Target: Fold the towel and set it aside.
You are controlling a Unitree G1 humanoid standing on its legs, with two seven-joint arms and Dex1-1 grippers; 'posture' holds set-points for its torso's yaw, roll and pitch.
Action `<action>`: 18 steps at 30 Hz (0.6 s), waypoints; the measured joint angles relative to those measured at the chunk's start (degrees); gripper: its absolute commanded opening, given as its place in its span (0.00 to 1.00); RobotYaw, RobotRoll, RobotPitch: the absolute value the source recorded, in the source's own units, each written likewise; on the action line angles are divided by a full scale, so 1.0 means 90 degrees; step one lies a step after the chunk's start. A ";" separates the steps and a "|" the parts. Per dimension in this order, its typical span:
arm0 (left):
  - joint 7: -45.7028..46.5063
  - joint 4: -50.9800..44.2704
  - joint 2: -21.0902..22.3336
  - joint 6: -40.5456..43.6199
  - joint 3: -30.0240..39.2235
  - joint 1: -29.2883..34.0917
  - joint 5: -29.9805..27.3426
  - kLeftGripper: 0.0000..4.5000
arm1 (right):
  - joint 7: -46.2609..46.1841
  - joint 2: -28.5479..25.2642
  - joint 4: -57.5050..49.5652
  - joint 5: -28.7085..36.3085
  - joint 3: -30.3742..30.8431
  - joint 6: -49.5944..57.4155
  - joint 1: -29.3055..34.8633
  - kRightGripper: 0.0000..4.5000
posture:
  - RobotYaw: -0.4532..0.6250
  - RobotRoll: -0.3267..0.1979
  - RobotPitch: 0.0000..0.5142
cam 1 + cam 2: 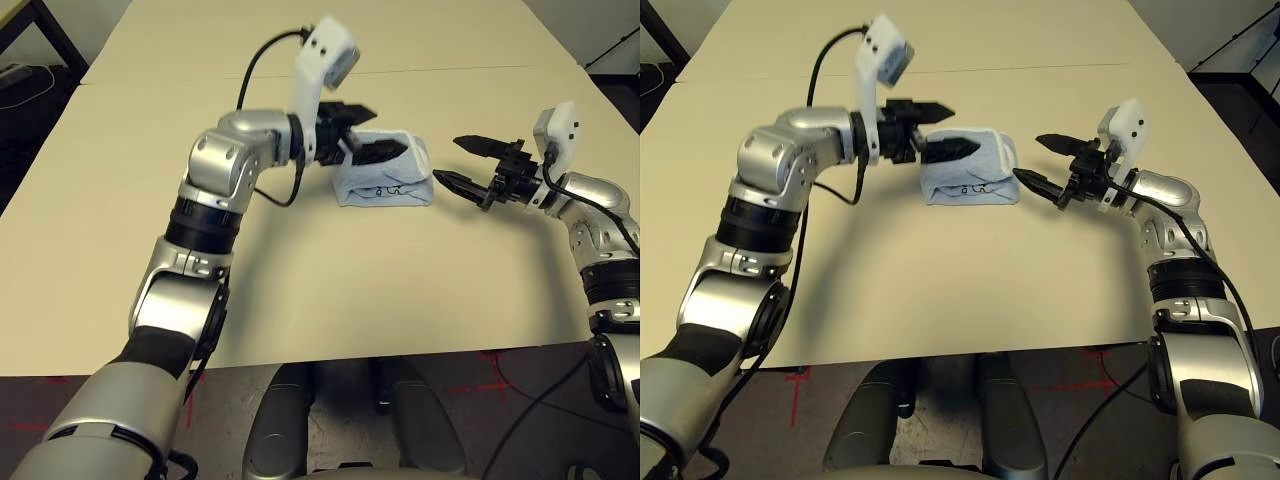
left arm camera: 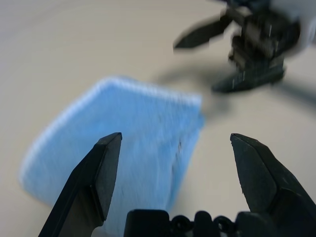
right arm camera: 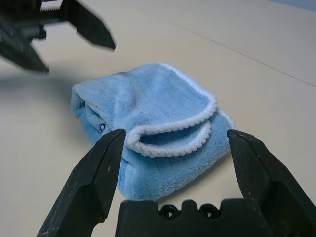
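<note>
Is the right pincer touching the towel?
Apart. The right eye view shows the right pincer's lower tip overlapping the towel's edge, but the pincer is held up above the table.

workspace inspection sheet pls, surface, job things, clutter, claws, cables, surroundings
surface: pale cream table, a thin seam running across its far part.
job's things: light-blue towel lies folded into a small bundle, white stitched edging showing, a small dark mark on its near side.
clutter: nothing seen.
grippers: left claw open, over the towel's left part, holding nothing; right claw open, just right of the towel, apart from it, holding nothing.
cables: black cable loops from the left wrist camera; another runs along the right forearm.
surroundings: dark floor with red tape marks below the near table edge.
</note>
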 measured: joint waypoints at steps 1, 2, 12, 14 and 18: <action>-0.0005 0.0000 0.0001 -0.0104 0.0000 0.0034 0.0021 0.86 | 0.0008 0.0000 0.0000 0.0000 0.0000 0.0000 0.0000 1.00 | 0.51 0.62 0.43; -0.0004 -0.0001 0.0001 -0.0191 0.0002 0.0035 0.0041 0.77 | 0.0015 0.0000 0.0000 0.0000 0.0000 0.0000 -0.0001 1.00 | 0.50 0.62 0.43; 0.0047 0.0143 0.0013 -0.1092 0.0217 0.0382 0.0145 0.00 | 0.0119 -0.0029 0.0000 0.0006 0.0000 0.0061 -0.0021 1.00 | 0.50 0.62 0.44; 0.0048 0.0179 0.0042 -0.1181 0.0285 0.0466 0.0147 0.00 | 0.0125 -0.0029 0.0000 0.0023 -0.0005 0.0125 -0.0039 1.00 | 0.50 0.62 0.44; 0.0058 0.0198 0.0050 -0.1260 0.0418 0.0666 0.0143 0.00 | 0.0124 -0.0020 0.0024 0.0040 -0.0005 0.0295 -0.0195 1.00 | 0.50 0.62 0.45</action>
